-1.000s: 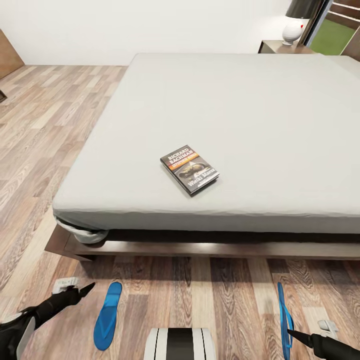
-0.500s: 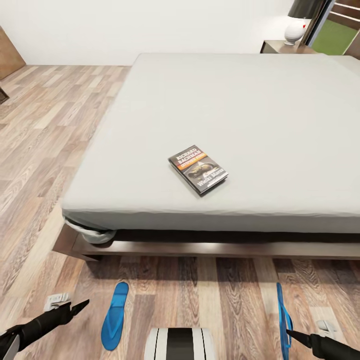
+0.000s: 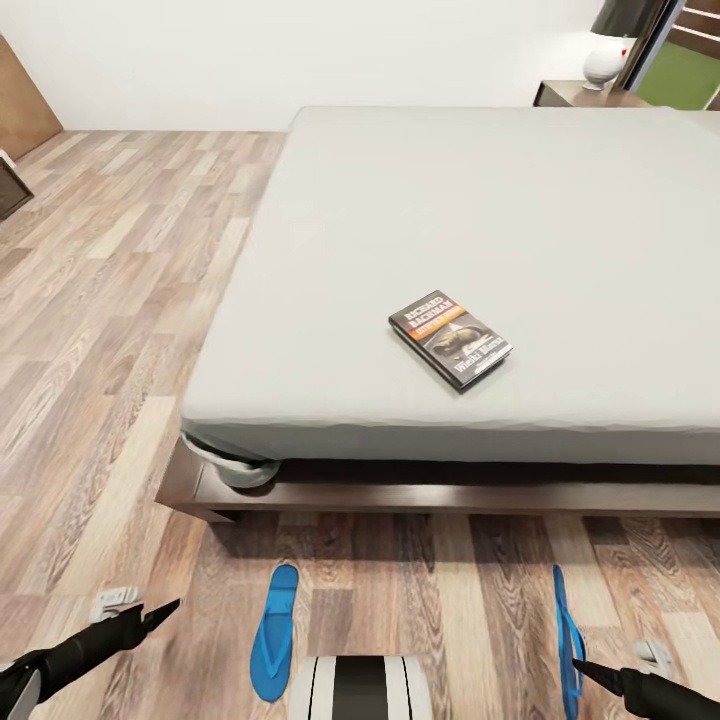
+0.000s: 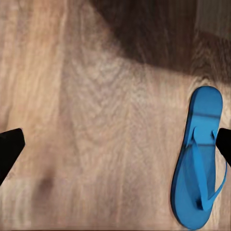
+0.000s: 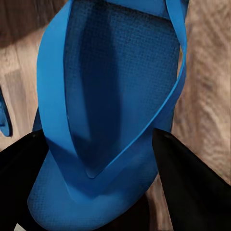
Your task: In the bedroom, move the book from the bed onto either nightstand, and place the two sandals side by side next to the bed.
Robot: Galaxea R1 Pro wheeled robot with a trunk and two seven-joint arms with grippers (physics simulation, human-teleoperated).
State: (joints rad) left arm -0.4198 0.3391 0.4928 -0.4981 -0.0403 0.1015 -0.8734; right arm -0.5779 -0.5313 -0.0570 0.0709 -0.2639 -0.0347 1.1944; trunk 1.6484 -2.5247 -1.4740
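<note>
right claw (image 5: 103, 187) pinches one sandal (image 5: 110, 96); left claw (image 4: 115, 144) spread above wood floor (image 4: 96, 120) beside other sandal (image 4: 199, 159).

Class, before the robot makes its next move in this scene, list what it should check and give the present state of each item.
1. Right end effector grips the held sandal: ok, it sits on edge between the jaws.
2. Left end effector is open and free: ok.
3. Loose sandal lies flat on the floor beside the bed: ok.
4. Sandals are side by side: not ok, they are well apart.
5. Book is on the nightstand: not ok, it lies on the bed.
6. Free room on the nightstand: cannot tell.
</note>
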